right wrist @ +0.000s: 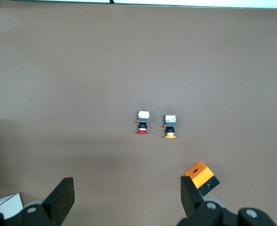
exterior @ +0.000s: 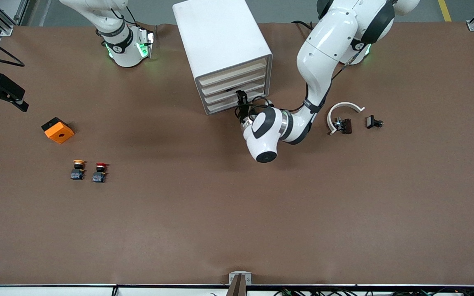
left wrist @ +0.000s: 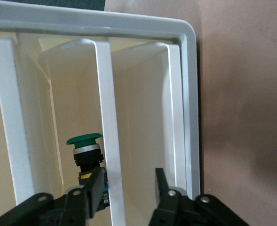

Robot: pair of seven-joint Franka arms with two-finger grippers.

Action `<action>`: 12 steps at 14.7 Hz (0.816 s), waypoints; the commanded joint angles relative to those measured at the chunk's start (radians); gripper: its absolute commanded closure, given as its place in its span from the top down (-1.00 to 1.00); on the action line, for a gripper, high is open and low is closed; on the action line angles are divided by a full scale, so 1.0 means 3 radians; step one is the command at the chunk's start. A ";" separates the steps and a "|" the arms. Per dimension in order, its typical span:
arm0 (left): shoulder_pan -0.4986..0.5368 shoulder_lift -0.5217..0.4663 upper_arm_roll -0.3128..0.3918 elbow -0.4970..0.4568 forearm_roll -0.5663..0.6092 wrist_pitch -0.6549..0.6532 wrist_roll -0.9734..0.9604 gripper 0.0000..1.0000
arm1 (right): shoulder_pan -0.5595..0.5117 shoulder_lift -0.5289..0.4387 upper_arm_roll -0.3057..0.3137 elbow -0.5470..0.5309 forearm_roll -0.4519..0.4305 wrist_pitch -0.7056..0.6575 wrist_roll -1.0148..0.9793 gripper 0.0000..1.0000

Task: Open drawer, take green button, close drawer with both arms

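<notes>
Left gripper [left wrist: 127, 190], jaws parted around a drawer [exterior: 237, 95] front lip, with the button [left wrist: 85, 153] just inside; it may slip off. Right gripper [right wrist: 126, 197] waits wide.

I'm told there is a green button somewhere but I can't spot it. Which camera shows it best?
The left wrist view. There the green button stands inside the white drawer unit, seen close behind one fingertip of the left gripper. The front view shows only the cabinet's outside, and the right wrist view shows only the red and yellow buttons.
</notes>
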 commanded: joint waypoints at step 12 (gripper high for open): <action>0.0001 0.0080 0.0167 0.0056 -0.0119 0.0032 -0.0080 -0.90 | 0.0203 0.0175 0.0037 0.0115 0.0013 0.0038 0.0032 1.00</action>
